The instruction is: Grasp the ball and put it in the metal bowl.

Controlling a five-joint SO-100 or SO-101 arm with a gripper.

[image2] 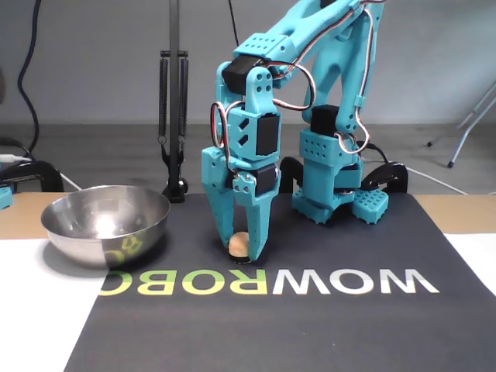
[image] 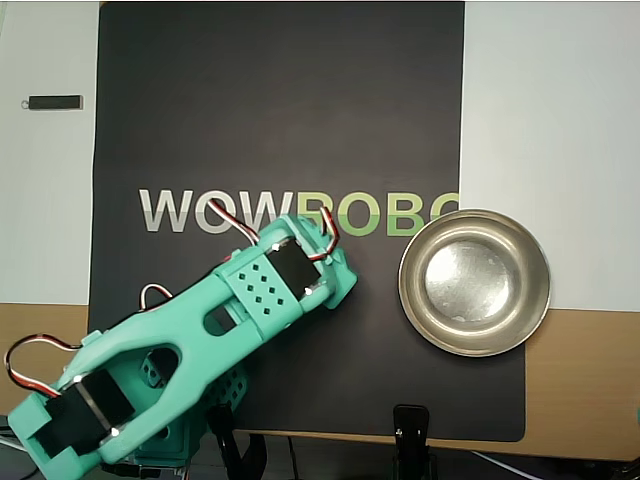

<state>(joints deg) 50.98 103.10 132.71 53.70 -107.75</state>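
Observation:
In the fixed view my teal gripper (image2: 241, 249) points straight down at the black mat. The ball (image2: 239, 244), a small light tan sphere, rests on the mat between the fingertips, which press close against both its sides. The metal bowl (image2: 105, 232) stands to the left of the gripper, a couple of ball-widths away, shiny and with nothing in it. From overhead the arm (image: 250, 300) covers the gripper's fingers and the ball. There the metal bowl (image: 420, 315) sits to the right, on the mat's right edge.
A black mat (image: 280, 120) with WOWROBO lettering covers the table's middle. The arm's base (image2: 333, 194) stands behind the gripper. A black clamp stand (image2: 173, 116) rises behind the bowl. A small dark stick (image: 55, 102) lies at the far left in the overhead view.

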